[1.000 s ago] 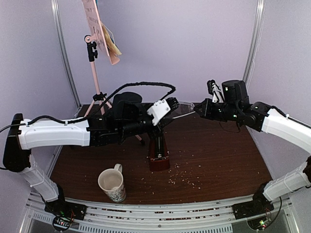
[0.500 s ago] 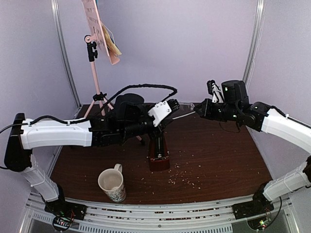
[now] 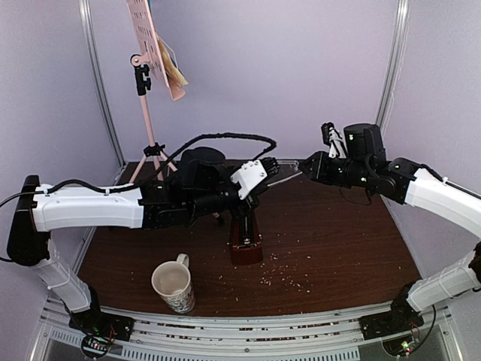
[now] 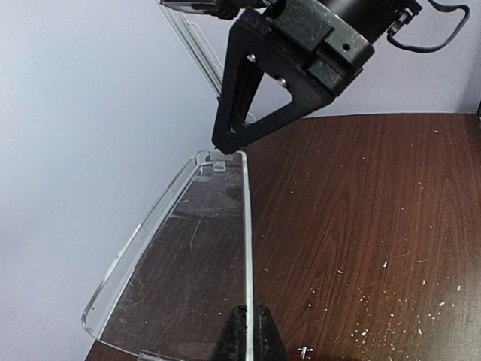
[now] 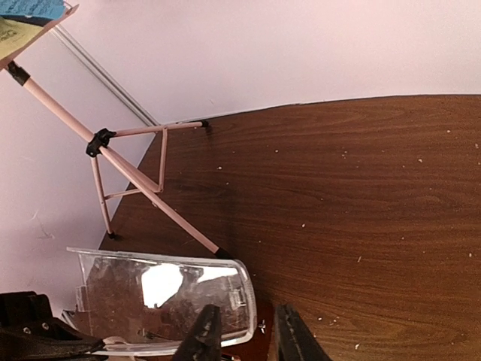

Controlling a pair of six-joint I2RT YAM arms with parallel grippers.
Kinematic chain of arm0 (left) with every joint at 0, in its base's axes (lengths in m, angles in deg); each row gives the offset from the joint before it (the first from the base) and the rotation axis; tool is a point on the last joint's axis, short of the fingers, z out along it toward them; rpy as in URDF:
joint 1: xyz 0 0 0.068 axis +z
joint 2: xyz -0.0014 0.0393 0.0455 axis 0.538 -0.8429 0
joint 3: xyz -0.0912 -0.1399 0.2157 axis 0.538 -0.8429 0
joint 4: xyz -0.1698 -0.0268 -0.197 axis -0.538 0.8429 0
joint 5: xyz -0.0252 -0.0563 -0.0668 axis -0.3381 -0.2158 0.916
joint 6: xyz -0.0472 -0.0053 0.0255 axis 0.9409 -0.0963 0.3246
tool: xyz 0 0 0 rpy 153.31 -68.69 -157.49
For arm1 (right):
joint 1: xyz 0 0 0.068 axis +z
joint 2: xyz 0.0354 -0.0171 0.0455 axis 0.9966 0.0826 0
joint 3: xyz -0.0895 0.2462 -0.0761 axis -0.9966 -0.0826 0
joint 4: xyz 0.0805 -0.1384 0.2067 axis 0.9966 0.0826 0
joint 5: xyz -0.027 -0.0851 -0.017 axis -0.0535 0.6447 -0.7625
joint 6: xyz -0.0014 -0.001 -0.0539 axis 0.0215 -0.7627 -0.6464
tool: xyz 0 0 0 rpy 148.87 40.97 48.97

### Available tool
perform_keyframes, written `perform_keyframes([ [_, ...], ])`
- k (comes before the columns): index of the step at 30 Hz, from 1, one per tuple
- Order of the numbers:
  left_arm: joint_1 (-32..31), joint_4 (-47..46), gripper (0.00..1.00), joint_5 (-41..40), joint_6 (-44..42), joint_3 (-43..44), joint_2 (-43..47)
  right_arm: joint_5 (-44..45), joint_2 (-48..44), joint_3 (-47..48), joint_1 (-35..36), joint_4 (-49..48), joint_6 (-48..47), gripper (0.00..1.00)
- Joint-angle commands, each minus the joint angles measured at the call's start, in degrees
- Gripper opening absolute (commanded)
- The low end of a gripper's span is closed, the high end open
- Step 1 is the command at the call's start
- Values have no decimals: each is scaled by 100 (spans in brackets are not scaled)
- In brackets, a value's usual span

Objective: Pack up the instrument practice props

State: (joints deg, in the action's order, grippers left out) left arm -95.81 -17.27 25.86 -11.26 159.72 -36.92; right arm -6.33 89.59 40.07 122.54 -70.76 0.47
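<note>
My left gripper (image 3: 269,163) is shut on one edge of the clear wedge cover (image 3: 285,171) and holds it in the air above the table; its jaws (image 4: 248,331) pinch the cover's rim (image 4: 188,256). My right gripper (image 3: 307,167) is open at the cover's far end, fingers (image 5: 207,338) apart, with the cover's corner (image 5: 150,301) between them. The dark red-brown metronome (image 3: 245,239) stands bare on the table below. The pink music stand (image 3: 146,30) stands at the back left and holds the yellow and blue sheets (image 3: 174,71).
A cream patterned mug (image 3: 173,286) stands near the table's front left edge. Pale crumbs are scattered over the dark wooden table (image 3: 338,241). The stand's tripod legs (image 5: 135,177) spread at the back left corner. A black cable arches over the left arm.
My left gripper has carried the clear cover slightly right and down, closer to the right gripper. The right arm has barely moved.
</note>
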Motion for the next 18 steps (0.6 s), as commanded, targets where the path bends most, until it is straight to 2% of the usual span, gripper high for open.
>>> perform_keyframes([
  [1, 16, -364, 0, 120, 440, -6, 32, 363, -403, -47, 43, -220, -96, 38],
  [2, 16, -438, 0, 150, 598, -27, 60, 416, -551, -115, 43, -291, -107, 52],
  [3, 24, -507, 0, 195, 737, -45, 85, 448, -684, -211, 45, -402, -124, 62],
  [7, 151, -794, 0, 667, 1517, -16, 182, 442, -1245, -677, 43, -1067, -197, 86],
  [9, 363, -1075, 0, 1326, 2224, -47, 253, 325, -1516, -1003, 43, -1536, -203, 95],
  [13, 793, -2127, 0, 2740, 3788, -314, 382, -220, -1939, -1428, 43, -2431, -178, 99],
  [18, 986, -3479, 0, 3328, 5304, -829, 554, -924, -2271, -2097, 43, -3990, 156, 100],
])
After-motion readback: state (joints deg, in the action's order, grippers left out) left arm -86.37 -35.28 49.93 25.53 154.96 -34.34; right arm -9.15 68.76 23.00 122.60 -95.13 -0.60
